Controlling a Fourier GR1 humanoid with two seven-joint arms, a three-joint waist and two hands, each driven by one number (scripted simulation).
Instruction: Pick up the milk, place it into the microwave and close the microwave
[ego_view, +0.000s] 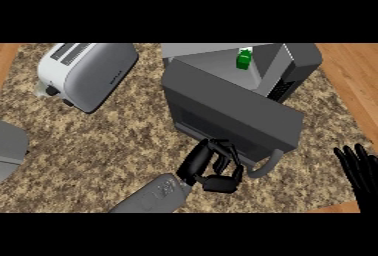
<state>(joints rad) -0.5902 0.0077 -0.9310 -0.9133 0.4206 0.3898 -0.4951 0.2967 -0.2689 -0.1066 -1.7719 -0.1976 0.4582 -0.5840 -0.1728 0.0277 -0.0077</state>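
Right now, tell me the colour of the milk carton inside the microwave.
Green, seen in the head view: the milk carton stands inside the grey microwave.

Milk (244, 59) — green carton, upright inside microwave (295, 65) cavity, toward the back. Microwave door (229, 112) partly open, swung out over the speckled counter (111, 145). Left hand (210, 167) at door's lower edge near the handle (267, 165), fingers curled. Right hand (359, 167) at right edge — open, fingers up. Toaster (88, 72) at upper left.
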